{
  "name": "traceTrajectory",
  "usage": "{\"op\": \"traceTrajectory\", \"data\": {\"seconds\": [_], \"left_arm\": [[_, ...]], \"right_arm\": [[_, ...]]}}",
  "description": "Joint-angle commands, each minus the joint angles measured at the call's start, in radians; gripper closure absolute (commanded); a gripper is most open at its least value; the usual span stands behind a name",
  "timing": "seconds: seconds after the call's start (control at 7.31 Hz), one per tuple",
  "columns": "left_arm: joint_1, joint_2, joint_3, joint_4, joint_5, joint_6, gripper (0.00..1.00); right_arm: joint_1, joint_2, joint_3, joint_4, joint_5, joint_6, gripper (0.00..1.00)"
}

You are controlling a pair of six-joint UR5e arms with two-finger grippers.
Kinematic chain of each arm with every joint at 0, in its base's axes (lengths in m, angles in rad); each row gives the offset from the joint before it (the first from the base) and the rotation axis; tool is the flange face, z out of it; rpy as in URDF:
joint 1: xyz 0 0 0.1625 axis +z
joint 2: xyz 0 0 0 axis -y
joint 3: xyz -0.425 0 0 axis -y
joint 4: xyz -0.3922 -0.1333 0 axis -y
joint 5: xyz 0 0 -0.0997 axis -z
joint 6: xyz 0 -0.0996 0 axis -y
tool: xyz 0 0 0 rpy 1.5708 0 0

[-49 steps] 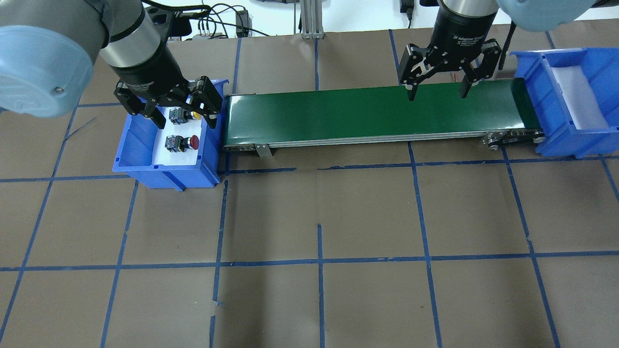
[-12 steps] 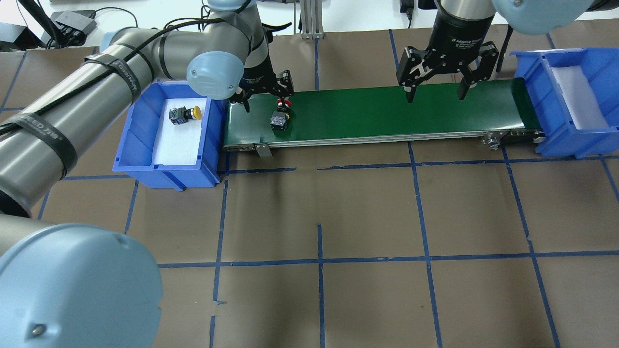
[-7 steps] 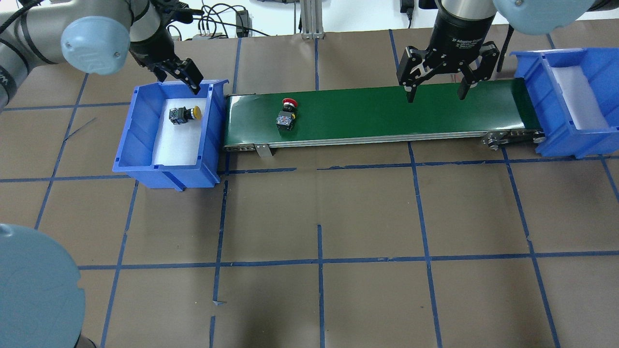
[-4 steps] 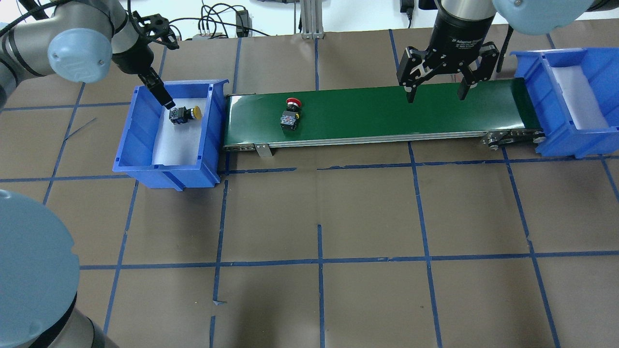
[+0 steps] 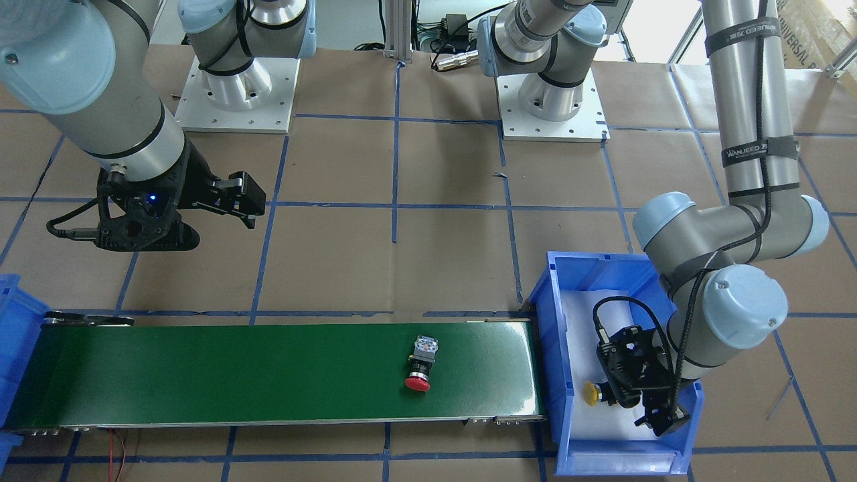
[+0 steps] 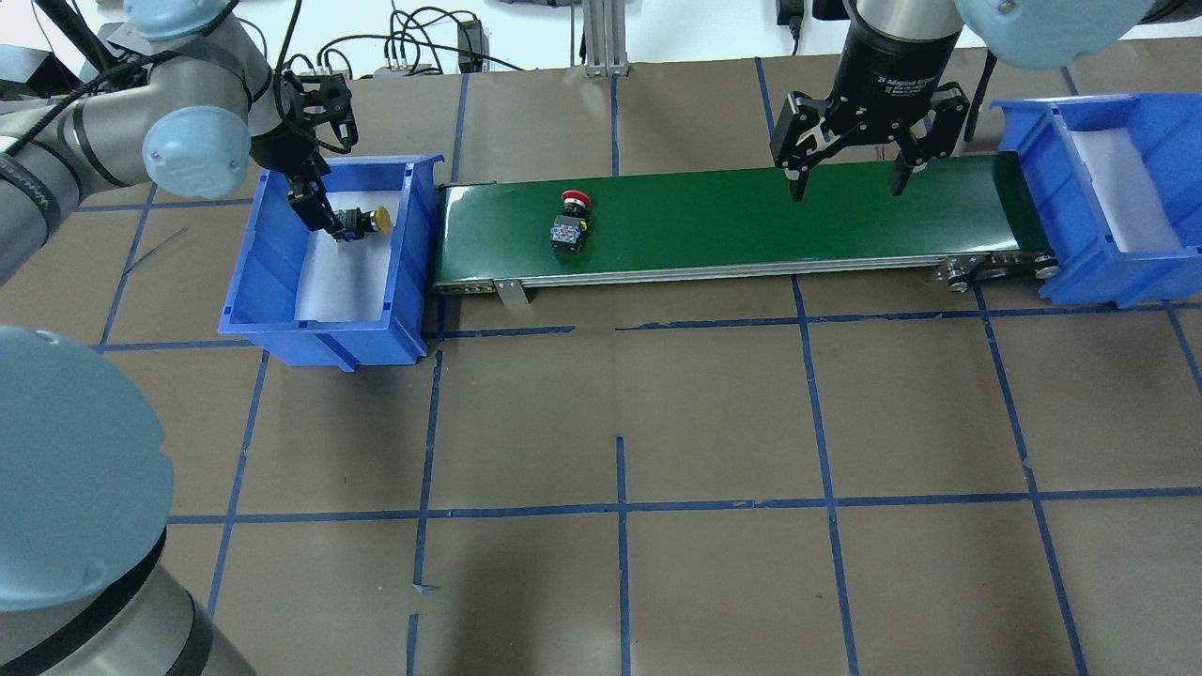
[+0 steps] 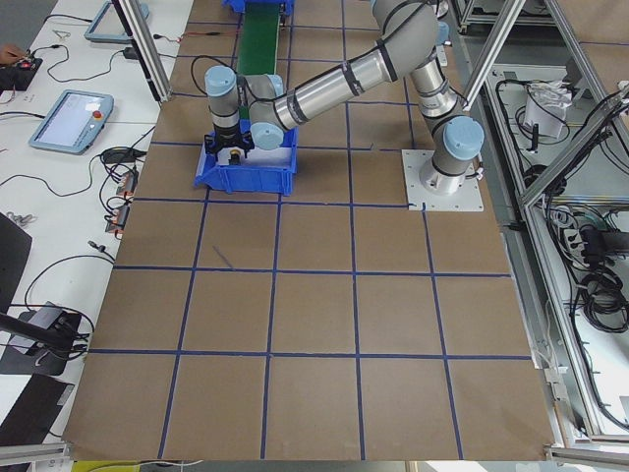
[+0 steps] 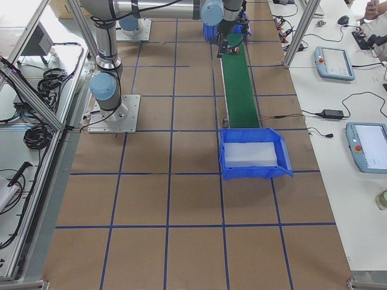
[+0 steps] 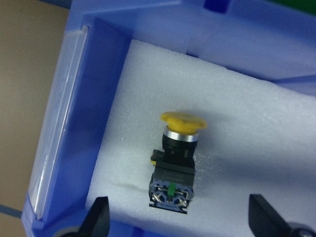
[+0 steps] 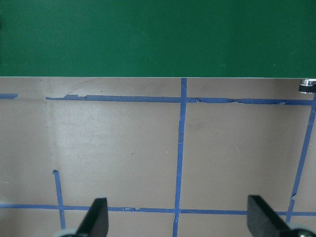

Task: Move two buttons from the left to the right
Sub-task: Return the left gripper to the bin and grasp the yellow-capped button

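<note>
In the left bin (image 6: pixel 319 329), on its white foam liner, the yellow button (image 9: pixel 175 163) lies on its side, with the cap toward the conveyor belt (image 6: pixel 751 216) and the black rear block away from it. The left gripper (image 9: pixel 180 219) hangs directly over it with its fingers spread wide. In the wrist view the rear block sits between the two fingertips, and the button's long axis runs crosswise to the line along which the fingers close. A grasp across the block or collar therefore looks available without turning. The left arm is plainly the nearer one. The red button (image 6: pixel 569 223) lies on the left part of the belt, cap toward the far edge. The right gripper (image 6: pixel 848 188) waits over the table beside the belt farther along, near the right bin (image 6: pixel 1108 277), also spread wide and holding nothing. Count: two buttons (one yellow, one red), two blue bins, one belt, two grippers, all on one papered surface.
</note>
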Motion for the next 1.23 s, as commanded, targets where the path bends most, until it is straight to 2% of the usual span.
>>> {"op": "traceTrajectory", "data": {"seconds": [0.0, 0.14, 0.27, 0.55, 0.68, 0.82, 0.96, 1.09], "left_arm": [[-0.003, -0.022, -0.007, 0.025, 0.001, 0.008, 0.03], [-0.003, -0.024, -0.005, 0.025, 0.003, 0.008, 0.12], [-0.003, -0.024, -0.007, 0.025, 0.000, 0.008, 0.46], [-0.001, -0.021, -0.005, 0.016, 0.004, -0.014, 0.78], [-0.007, -0.004, -0.002, 0.010, 0.003, -0.053, 0.79], [-0.015, 0.046, 0.007, -0.034, 0.008, -0.183, 0.79], [-0.024, 0.141, 0.004, -0.135, 0.006, -0.297, 0.79], [-0.058, 0.216, 0.004, -0.195, 0.004, -0.510, 0.79]], "right_arm": [[0.000, -0.001, 0.000, -0.001, 0.000, 0.002, 0.00], [-0.001, 0.001, 0.000, -0.001, 0.000, -0.001, 0.00], [0.000, 0.001, 0.000, 0.002, -0.001, 0.000, 0.00], [-0.001, 0.001, 0.000, 0.002, -0.001, -0.001, 0.00], [-0.003, 0.001, 0.000, -0.001, 0.000, 0.000, 0.00], [-0.003, 0.001, 0.000, 0.002, -0.001, -0.001, 0.00], [-0.003, 0.001, 0.000, 0.002, 0.000, 0.000, 0.00], [-0.003, 0.001, 0.000, -0.001, 0.002, -0.001, 0.00]]}}
